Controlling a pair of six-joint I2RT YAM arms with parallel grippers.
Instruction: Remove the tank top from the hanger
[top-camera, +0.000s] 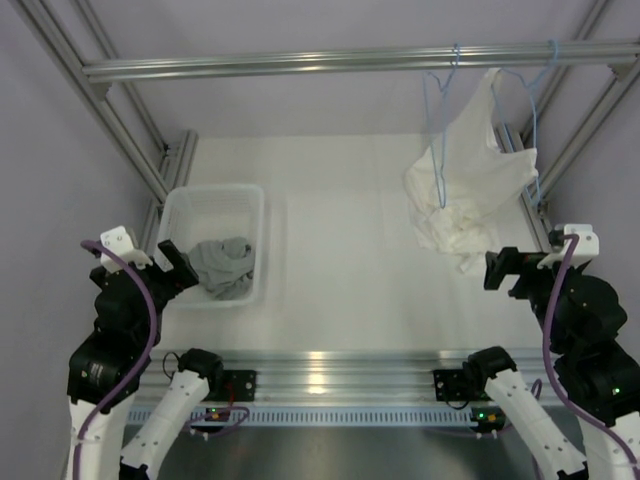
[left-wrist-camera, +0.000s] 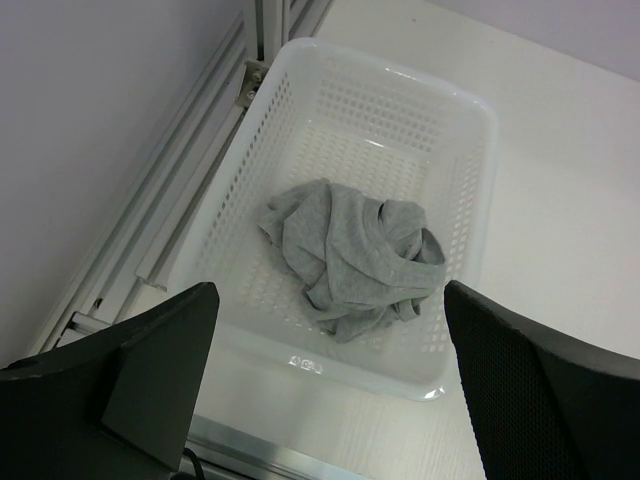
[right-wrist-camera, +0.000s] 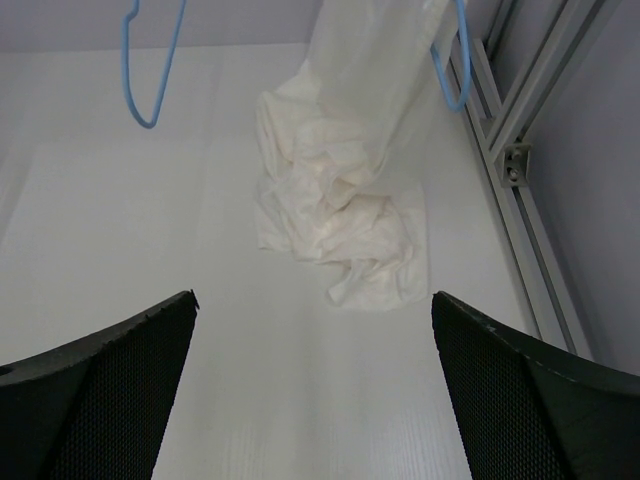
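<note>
The left gripper (top-camera: 175, 265) is spread wide, its two dark fingers (left-wrist-camera: 150, 380) well apart with nothing between them. Just ahead of it and lower down lies the small, soft mid-grey fabric tank top (left-wrist-camera: 350, 255), crumpled in a heap. In the left wrist view the heap shows in the gap between the fingers but touches neither. It rests on the floor of a white perforated plastic basket (left-wrist-camera: 390, 75), towards the end of the basket nearest this gripper.

The right gripper (top-camera: 492, 270) is open too and holds nothing, its fingers (right-wrist-camera: 520, 400) wide apart. Ahead of it, higher up and to its left, the thin light-blue wire hanger (right-wrist-camera: 147, 125) hangs bare, hooked over a horizontal aluminium rail (top-camera: 300, 65). It is well apart from the gripper. The tank top is off this hanger and far to the right gripper's left, on the other side of the table.

Straight ahead of the right gripper a larger white cloth garment (right-wrist-camera: 340, 210) droops from a second blue wire hanger (right-wrist-camera: 452, 106) on the same rail. Its lower folds are piled on the white table (right-wrist-camera: 120, 230). The bare hanger hangs just left of this garment. From above, its lower loop overlaps the cloth, and I cannot tell whether the two touch.
</note>
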